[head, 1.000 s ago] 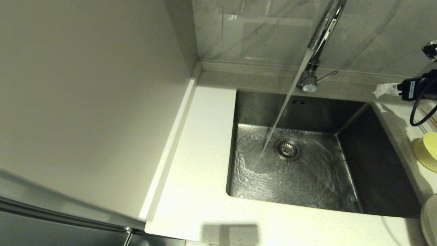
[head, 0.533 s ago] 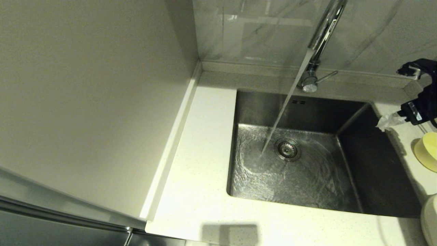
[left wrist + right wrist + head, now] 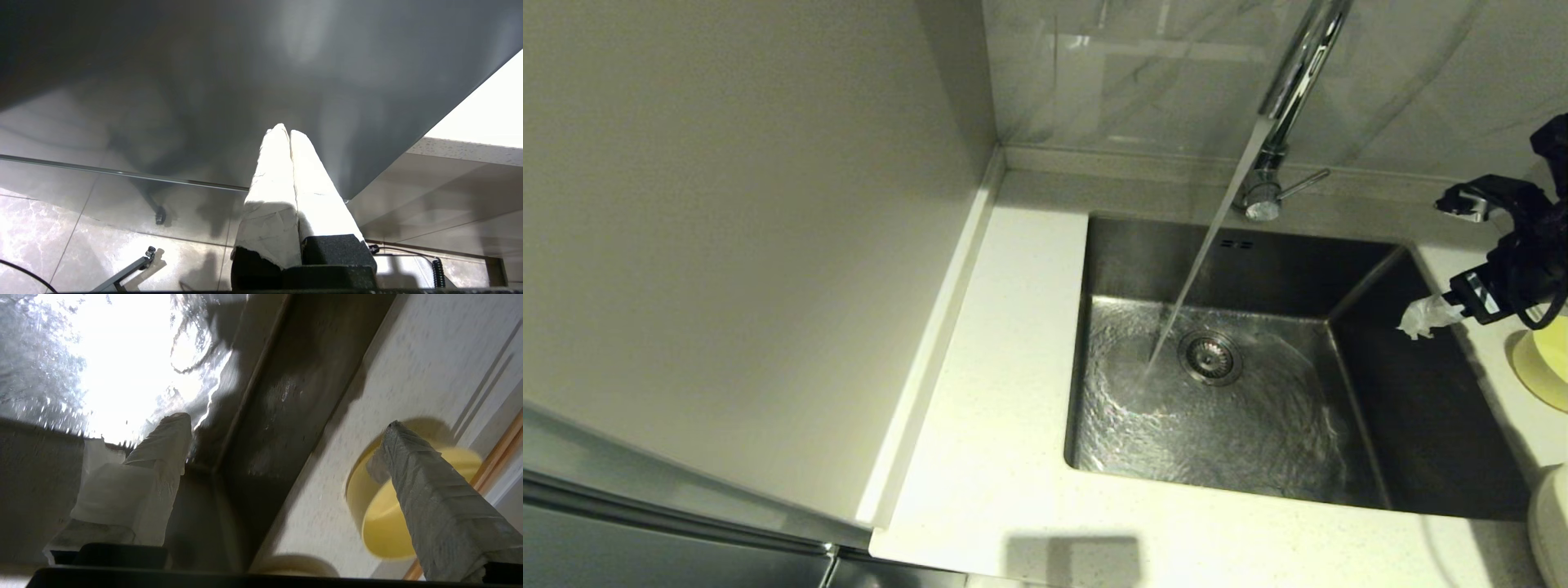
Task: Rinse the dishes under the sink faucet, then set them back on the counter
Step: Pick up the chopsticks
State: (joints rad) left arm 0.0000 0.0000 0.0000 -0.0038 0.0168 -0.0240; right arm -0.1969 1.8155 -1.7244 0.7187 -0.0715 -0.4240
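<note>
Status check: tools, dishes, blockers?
Right tool open above yellow bowl on counter. Left tool shut, parked. Faucet running. Nothing blocking.

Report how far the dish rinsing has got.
Done: only the faucet is running into the sink. In hand: right gripper, open and empty, hangs at the sink's right edge near the yellow bowl. Left: bowl, chopsticks and plate all sit on the counter, none under the water. Left gripper is parked, shut.
</note>
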